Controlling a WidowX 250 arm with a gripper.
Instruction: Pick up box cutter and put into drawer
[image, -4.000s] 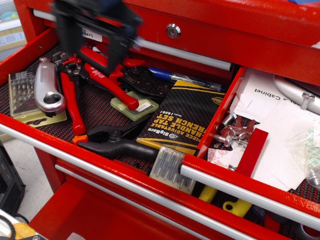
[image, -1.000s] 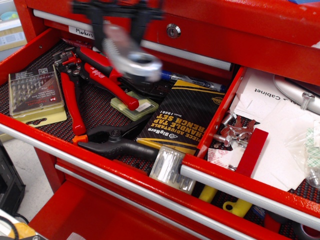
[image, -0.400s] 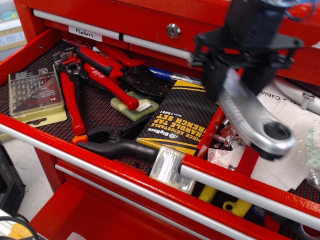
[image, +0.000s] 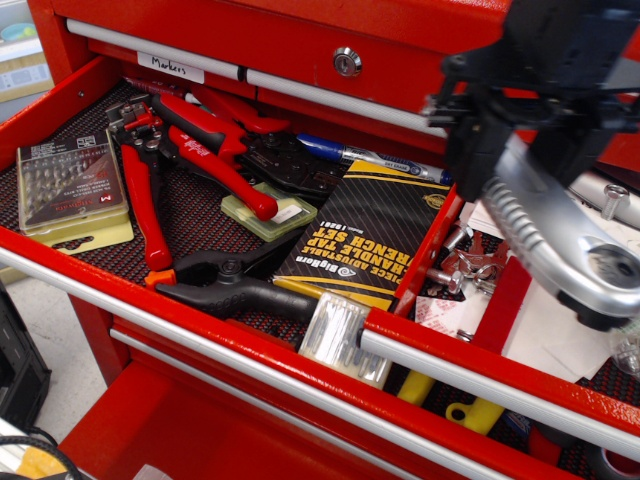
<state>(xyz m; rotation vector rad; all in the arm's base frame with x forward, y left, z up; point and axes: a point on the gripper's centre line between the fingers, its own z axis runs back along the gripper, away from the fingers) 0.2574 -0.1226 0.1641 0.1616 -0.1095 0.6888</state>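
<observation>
Red metal fills nearly the whole view: a tool chest with two open drawers side by side and a closed one above them that has a round lock (image: 347, 63).

At about 2 o'clock the black tool (image: 535, 135) hangs over the right drawer (image: 497, 382), the one with the silver pull rail, black mesh liner and white paper sheets (image: 545, 335) inside. Its jaws are closed on the upper end of the box cutter (image: 560, 235), and the silver-grey body slopes down from there toward 4 o'clock. The ribbed part lies near the grip, and the dark round hole is at the low end (the tool itself is a bit blurred, so finer detail of the fingers is not clear). The cutter is in the air above the papers; I cannot tell whether its low end touches them.

The left drawer (image: 60, 105) holds red pliers (image: 205, 150) at 10 o'clock, a case of drill bits (image: 68, 185) at 9 o'clock, a black clamp (image: 235, 285) near the front rail, and a black-yellow box (image: 365, 230) at the centre, beside the divider. A blue marker (image: 375, 160) lies behind that box.
</observation>
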